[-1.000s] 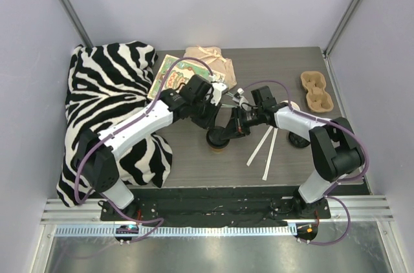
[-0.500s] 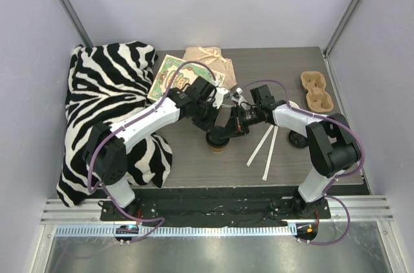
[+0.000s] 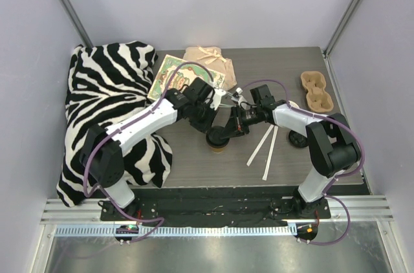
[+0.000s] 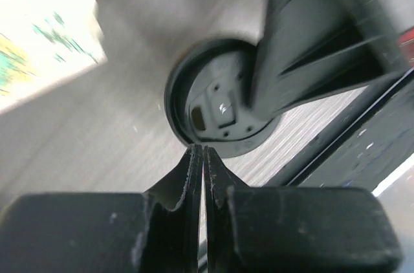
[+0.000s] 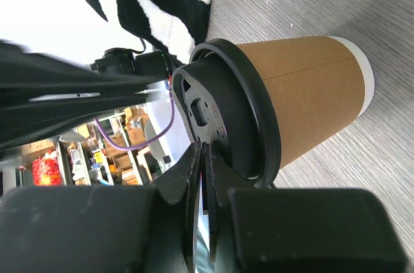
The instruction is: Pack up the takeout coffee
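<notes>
The takeout coffee (image 3: 218, 143), a kraft-brown cup with a black lid, stands upright on the table at mid-centre. My right gripper (image 3: 228, 129) reaches in from the right and is shut against the top of the lid. In the right wrist view the fingertips (image 5: 202, 148) rest against the lid's top face. My left gripper (image 3: 211, 121) hovers just above the lid's far-left side, shut with nothing between its fingers. In the left wrist view its tips (image 4: 199, 150) sit right by the lid (image 4: 210, 108), which the right finger partly covers.
A zebra-striped cloth (image 3: 110, 101) drapes over the table's left side. A printed card (image 3: 167, 74) and a crumpled paper bag (image 3: 208, 61) lie behind the arms. Pale sticks (image 3: 264, 147), a loose black lid (image 3: 299, 138) and a cardboard cup carrier (image 3: 315, 90) lie to the right.
The left gripper has closed and moved in a little closer to the lid. The right gripper and the cup have stayed where they were.
</notes>
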Tool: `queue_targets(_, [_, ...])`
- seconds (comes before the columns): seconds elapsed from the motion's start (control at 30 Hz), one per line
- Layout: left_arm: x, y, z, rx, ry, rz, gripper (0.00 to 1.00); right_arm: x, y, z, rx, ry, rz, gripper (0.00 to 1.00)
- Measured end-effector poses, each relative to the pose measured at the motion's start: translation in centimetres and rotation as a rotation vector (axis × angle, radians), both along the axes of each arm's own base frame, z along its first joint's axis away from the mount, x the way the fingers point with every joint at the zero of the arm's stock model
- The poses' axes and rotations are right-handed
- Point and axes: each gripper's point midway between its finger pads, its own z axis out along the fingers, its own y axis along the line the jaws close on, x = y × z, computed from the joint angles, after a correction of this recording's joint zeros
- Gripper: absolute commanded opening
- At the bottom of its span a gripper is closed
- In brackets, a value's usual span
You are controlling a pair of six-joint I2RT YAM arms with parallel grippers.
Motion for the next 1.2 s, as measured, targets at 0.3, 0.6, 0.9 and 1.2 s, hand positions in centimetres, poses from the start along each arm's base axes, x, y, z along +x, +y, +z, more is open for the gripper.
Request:
queue_targets(0.3, [-1.3,1.3,-4.3,0.069,0.088,0.007,0.04,0.0,-0.1,-0.1,0.008,0.021,0.006,0.12])
queue_targets(0.6, [-0.1,0.1,-0.9,0.014,0.032,0.010,0.12,0.0,-0.1,-0.1,0.010,0.021,0.006,0.12])
queue_targets(0.9, [-0.4,-1.3,1.9,-0.050,-0.033,-0.006,0.14,0.0,-0.1,-0.1,0.010,0.021,0.006,0.12])
queue_targets(1.2, [-1.8,0.1,-3.1,0.028,0.022,-0.002,0.12,-0.1,-0.1,-0.1,0.011,0.029,0.008,0.13])
